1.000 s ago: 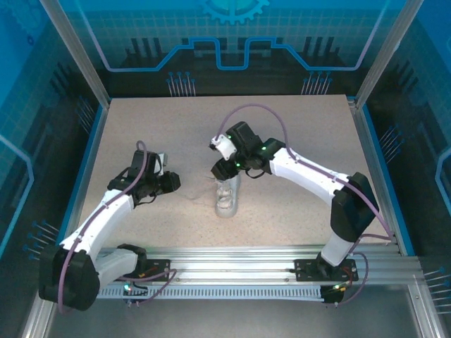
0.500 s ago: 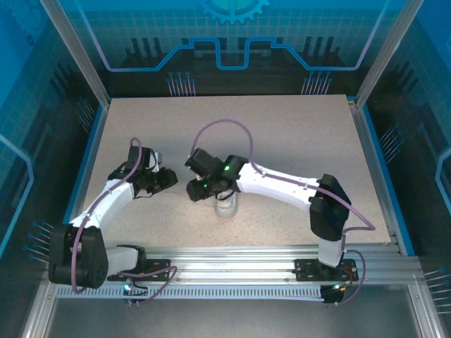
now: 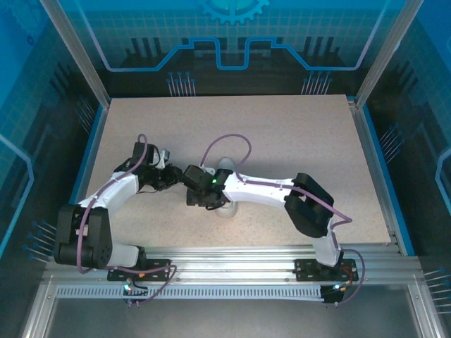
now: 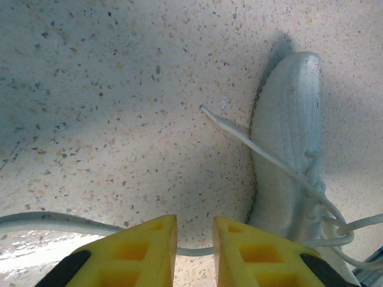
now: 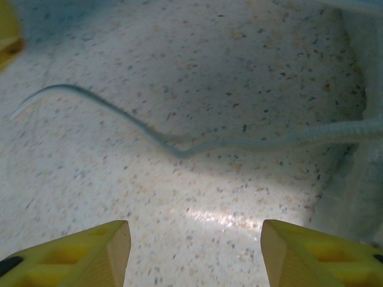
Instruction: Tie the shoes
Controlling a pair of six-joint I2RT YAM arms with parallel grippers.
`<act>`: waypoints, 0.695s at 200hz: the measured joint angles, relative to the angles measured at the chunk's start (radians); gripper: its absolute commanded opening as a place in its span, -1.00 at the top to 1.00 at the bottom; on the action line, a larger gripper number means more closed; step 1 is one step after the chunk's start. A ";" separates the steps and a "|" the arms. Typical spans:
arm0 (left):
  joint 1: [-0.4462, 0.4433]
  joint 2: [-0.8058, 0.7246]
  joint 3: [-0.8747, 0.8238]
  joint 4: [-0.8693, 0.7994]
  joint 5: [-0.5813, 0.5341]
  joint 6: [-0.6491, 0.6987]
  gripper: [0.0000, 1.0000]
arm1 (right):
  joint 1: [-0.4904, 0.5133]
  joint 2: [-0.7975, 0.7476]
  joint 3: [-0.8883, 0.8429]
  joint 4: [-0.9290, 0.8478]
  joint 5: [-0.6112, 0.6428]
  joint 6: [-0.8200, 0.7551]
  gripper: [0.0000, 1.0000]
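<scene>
A speckled beige tabletop (image 3: pixel 282 134) sits inside translucent blue walls (image 3: pixel 232 35) (aluminium-framed).

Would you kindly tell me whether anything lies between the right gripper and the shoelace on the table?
Nothing visible does. The shoelace lies on the table straight ahead of the open right gripper, with only tabletop between them.

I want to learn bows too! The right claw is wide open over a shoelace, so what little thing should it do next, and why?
Probably dip the right gripper straight down and pinch the lace. Its fingers stand wide apart, and that lace lies loose on the table between them, running off toward the sneaker. Nothing is held there.
</scene>
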 measured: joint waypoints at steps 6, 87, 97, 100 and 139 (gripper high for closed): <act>0.000 -0.001 0.000 0.003 0.004 0.000 0.56 | 0.000 0.019 0.017 -0.002 0.013 0.013 -0.21; 0.000 -0.034 0.000 0.000 0.006 0.006 0.55 | 0.000 0.220 0.206 -0.032 0.090 0.058 0.52; 0.000 -0.043 0.000 -0.004 0.006 0.008 0.55 | 0.000 0.211 0.193 -0.017 0.085 0.035 0.79; 0.000 -0.047 0.000 -0.005 0.006 0.008 0.55 | 0.000 0.208 0.188 -0.012 0.085 0.039 0.86; 0.000 -0.129 0.000 0.002 -0.002 0.035 0.53 | 0.000 0.064 0.043 0.029 0.059 -0.026 1.00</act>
